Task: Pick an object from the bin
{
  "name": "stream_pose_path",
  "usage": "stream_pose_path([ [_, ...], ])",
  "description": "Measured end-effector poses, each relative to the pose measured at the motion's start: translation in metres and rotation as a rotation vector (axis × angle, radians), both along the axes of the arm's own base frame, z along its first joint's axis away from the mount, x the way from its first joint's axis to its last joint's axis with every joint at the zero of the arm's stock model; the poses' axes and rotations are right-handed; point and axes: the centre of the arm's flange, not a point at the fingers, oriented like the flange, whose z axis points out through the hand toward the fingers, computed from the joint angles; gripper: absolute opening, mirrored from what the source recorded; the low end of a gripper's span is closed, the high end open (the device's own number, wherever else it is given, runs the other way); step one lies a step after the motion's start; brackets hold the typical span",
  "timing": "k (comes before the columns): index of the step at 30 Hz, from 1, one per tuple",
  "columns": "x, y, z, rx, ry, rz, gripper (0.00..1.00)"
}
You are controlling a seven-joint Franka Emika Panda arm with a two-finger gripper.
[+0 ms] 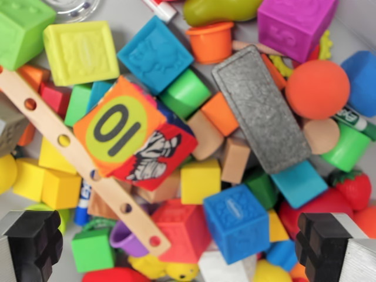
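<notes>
The wrist view looks straight down into a bin crowded with toys. My gripper (pixel 179 247) hangs above the pile with its two black fingertips (pixel 35 244) at the bottom corners, wide apart and holding nothing. Between them lie a blue embossed cube (pixel 236 222) and a red block (pixel 183 228). At the centre sits a soft cube with "10" on an orange and green face (pixel 120 128). A long wooden strip with holes (pixel 76 158) runs diagonally across the wrist view's left. A grey rectangular block (pixel 260 108) lies at centre right.
Around these lie a yellow cube (pixel 81 51), a blue cube (pixel 155 54), a purple cube (pixel 296 23), an orange ball (pixel 317 89), an orange cup (pixel 210 42), a strawberry (pixel 353 188) and several small blocks. Grey bin floor (pixel 120 14) shows at the top.
</notes>
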Motion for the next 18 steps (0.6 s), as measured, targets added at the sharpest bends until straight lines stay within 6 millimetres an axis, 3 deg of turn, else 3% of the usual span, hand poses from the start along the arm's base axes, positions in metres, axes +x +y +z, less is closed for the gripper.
stream_pose_path([
  [18, -0.012, 0.018, -0.029, -0.003, 0.008, 0.283, 1.0],
])
